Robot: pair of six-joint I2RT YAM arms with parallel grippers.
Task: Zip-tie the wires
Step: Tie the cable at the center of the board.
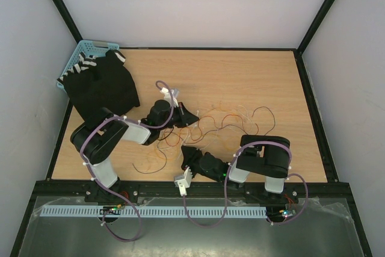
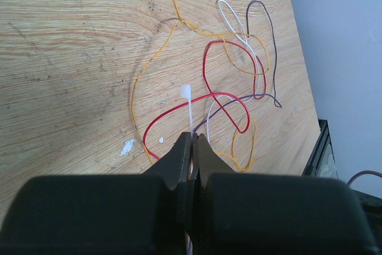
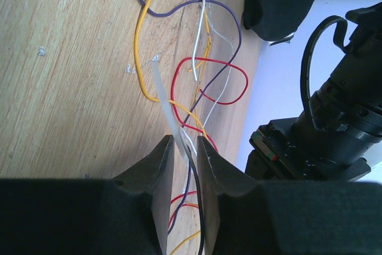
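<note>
on the worktop (image 1: 240, 76), between your two arms, the wires (image 1: 224, 123) lie in a loose, curly tangle of red, orange-yellow, white and dark strands. your left pincer (image 2: 192, 141) is clenched on a white zip tie (image 2: 188, 108). the tie's strap comes up out of the closed jaws and its square head sits over the wood, where a red loop crosses it. your right pincer (image 3: 185, 147) meets the tangle from the near side. its jaws stand a narrow gap apart, and a pale strip (image 3: 164, 103), a white strand and a dark strand run into that gap. you cannot tell whether they are pinched or only passing through. at the far left corner a black cloth (image 1: 105, 85) lies against a blue basket (image 1: 90, 45), well apart from the wires.
</note>
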